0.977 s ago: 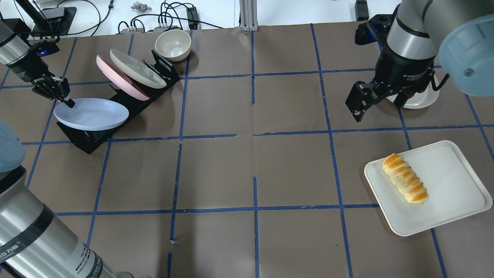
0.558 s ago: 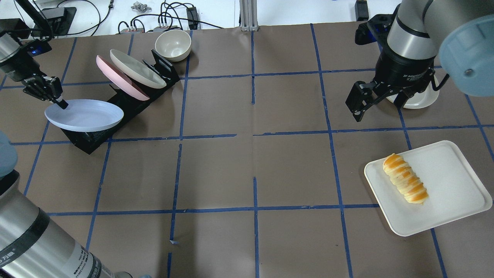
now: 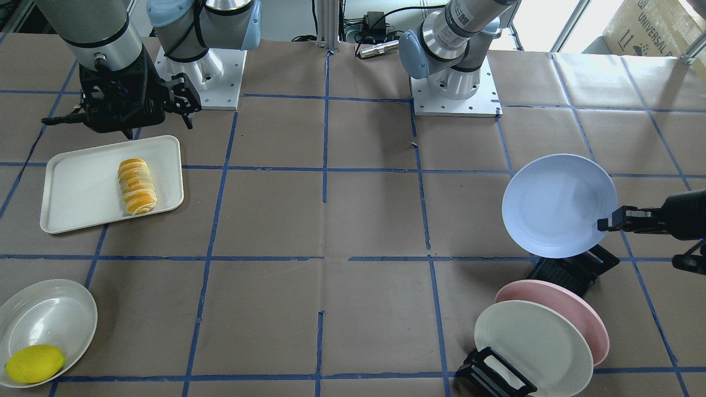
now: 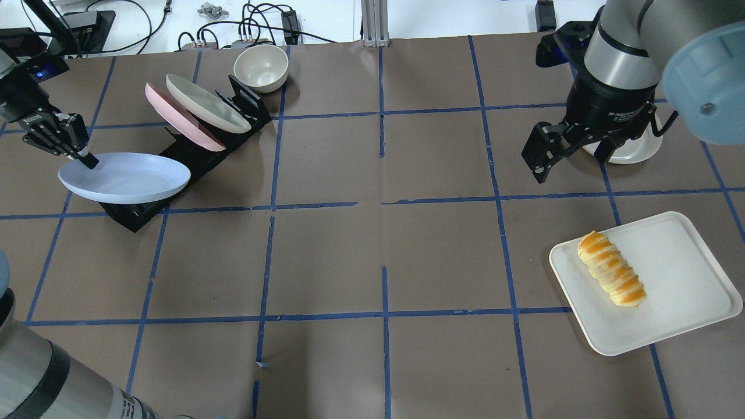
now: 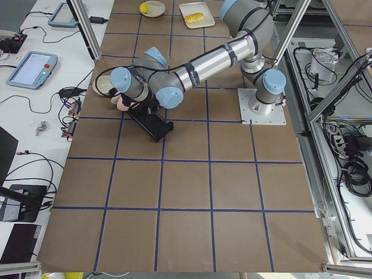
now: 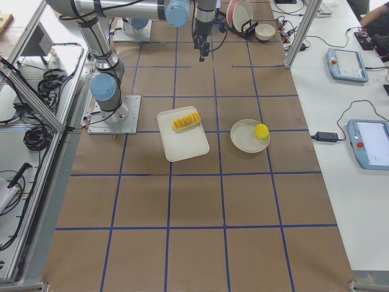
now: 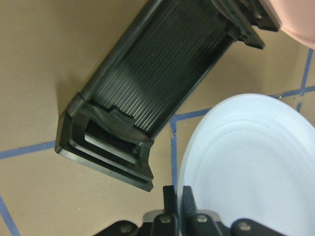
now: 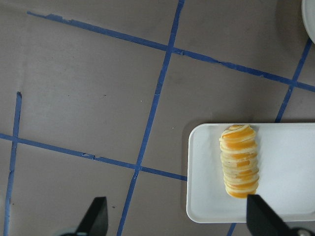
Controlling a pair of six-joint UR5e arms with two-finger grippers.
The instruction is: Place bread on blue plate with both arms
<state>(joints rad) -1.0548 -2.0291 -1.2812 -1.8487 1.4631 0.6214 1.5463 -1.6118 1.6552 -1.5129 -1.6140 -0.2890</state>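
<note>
Your brown-papered desk (image 4: 384, 233) shows an early stage. The left claw (image 4: 87, 159) pinches the blue plate (image 4: 125, 177) by its rim, over the black rack (image 4: 192, 157). The right claw (image 4: 573, 152) gapes empty. The bread (image 4: 611, 269) lies untouched on the white tray (image 4: 687, 291).

The left arm (image 4: 41, 372) fills the lower left corner of the overhead view, and its wrist shows again at the upper left edge. There the left gripper (image 4: 89, 158) slants down toward the frame's centre, jaws pinched close on the rim of the blue plate (image 4: 125, 177). The right arm (image 4: 620, 52) descends from the upper right corner. Below it the right gripper (image 4: 573, 166) hangs with fingers (image 8: 96, 216) spread wide, gripping nothing.
</note>
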